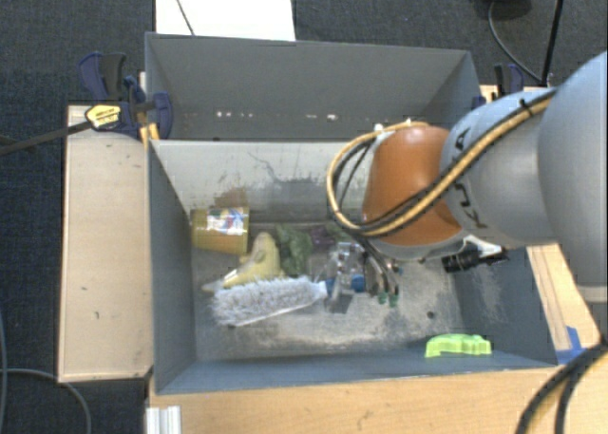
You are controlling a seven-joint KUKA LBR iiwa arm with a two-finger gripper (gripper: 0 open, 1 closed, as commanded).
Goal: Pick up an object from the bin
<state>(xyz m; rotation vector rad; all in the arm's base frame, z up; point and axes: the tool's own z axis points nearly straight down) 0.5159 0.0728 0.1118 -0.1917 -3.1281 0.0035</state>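
Observation:
My gripper [344, 282] hangs low in the middle of the bin, under the orange wrist cover. Its metal fingers point down at the right end of a grey-white bristly brush [258, 298] that lies along the bin floor. A dark green crumpled thing [302, 244] sits just to the gripper's upper left. Beside that lies a pale yellow soft toy [260, 256]. I cannot make out whether anything is between the fingers.
A gold box with a printed label [220, 229] rests near the left wall. A bright lime green piece [458, 346] lies at the front right corner. The arm and its cables cover the bin's right middle.

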